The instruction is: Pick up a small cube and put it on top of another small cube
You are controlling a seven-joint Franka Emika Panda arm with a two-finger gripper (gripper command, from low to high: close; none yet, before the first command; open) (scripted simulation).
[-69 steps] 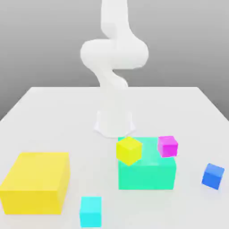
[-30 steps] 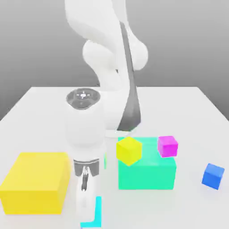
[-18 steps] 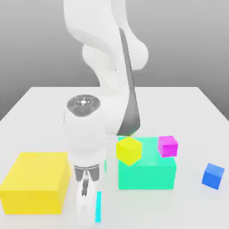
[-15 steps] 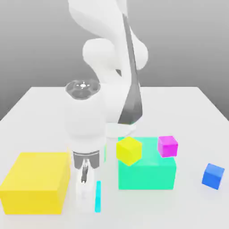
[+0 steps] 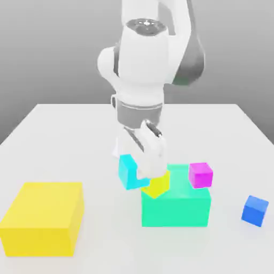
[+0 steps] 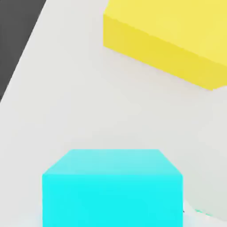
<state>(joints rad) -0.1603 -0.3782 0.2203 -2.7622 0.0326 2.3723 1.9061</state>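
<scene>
The gripper (image 5: pixel 143 172) is clamped on the small cyan cube (image 5: pixel 127 172), holding it clear of the white table (image 5: pixel 225 128) just beside the small yellow cube (image 5: pixel 159 184), with the big yellow block (image 5: pixel 43 217), teal-green block (image 5: pixel 176 208), magenta cube (image 5: pixel 200 174) and blue cube (image 5: pixel 255 210) also in view.

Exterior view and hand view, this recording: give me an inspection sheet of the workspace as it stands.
Surface: white table, flat, unmarked.
Job's things: small cyan cube held off the table, beside the small yellow cube on the large teal-green block.
Clutter: small magenta cube also on that block; large yellow block; small blue cube at the exterior view's right.
Grippers: claw shut on the small cyan cube.
Cables: nothing seen.
Surroundings: plain grey backdrop.
</scene>
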